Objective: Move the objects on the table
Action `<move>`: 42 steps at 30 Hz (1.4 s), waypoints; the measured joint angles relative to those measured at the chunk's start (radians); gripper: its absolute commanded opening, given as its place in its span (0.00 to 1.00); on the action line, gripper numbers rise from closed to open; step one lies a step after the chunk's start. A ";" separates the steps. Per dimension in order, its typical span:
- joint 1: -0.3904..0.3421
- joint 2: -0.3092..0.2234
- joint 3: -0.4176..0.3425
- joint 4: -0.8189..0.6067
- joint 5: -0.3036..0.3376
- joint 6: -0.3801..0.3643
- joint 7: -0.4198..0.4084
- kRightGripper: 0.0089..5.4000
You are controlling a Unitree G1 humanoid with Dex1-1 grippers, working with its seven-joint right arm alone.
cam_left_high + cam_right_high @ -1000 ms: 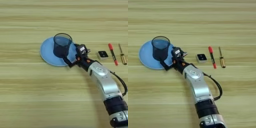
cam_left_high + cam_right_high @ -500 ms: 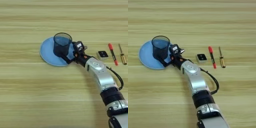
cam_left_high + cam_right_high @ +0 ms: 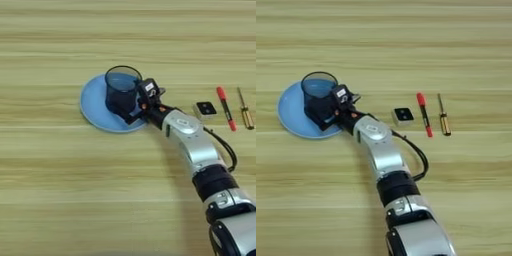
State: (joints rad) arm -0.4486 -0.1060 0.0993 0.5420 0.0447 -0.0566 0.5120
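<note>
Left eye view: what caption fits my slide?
Robot's tool at the mesh pen cup on the blue plate.

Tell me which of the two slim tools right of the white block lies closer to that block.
The red-capped pen. It lies just right of the white block, while the yellow-handled screwdriver lies beyond it, further right on the table.

I count one mesh pen cup (image 3: 121, 90), one light-blue plate (image 3: 95, 107) and one small white block (image 3: 205, 109). Right of those lie one red pen (image 3: 225, 107) and one screwdriver (image 3: 245, 109). That's five things on my one table (image 3: 60, 190).
</note>
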 measured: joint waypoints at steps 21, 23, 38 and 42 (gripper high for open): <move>-0.065 0.027 -0.032 0.171 0.000 -0.111 -0.003 0.88; -0.065 0.027 -0.033 0.171 0.000 -0.112 -0.004 0.88; -0.044 0.009 -0.054 0.043 -0.004 -0.107 -0.046 0.88; -0.034 -0.008 -0.074 -0.019 -0.003 -0.097 -0.064 0.88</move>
State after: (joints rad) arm -0.4826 -0.1138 0.0250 0.5230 0.0421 -0.1537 0.4479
